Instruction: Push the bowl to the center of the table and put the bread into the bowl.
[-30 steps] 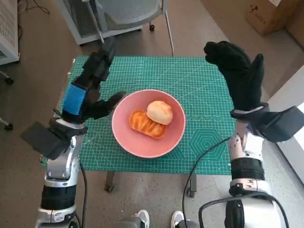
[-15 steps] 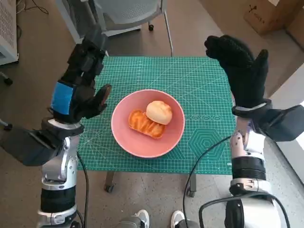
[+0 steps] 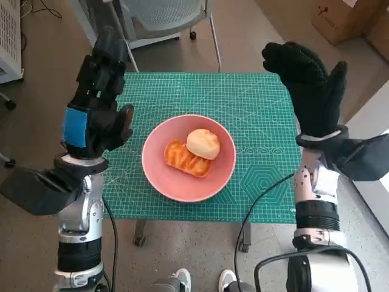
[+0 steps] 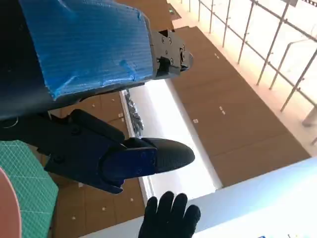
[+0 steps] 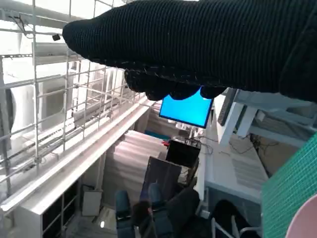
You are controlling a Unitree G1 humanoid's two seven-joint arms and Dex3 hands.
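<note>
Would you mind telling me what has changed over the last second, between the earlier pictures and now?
The left hand drew away from the rim of the pink bowl, toward the table's left edge, and rose, holding nothing. The right hand stayed raised and open over the table's right side, shifting only slightly. The bowl kept its place on the green mat, with the bread roll and the pastry unmoved inside.

Smooth matt pink bowl (image 3: 189,158), knitted glove right hand (image 3: 307,91), gridded green mat (image 3: 255,115).
</note>
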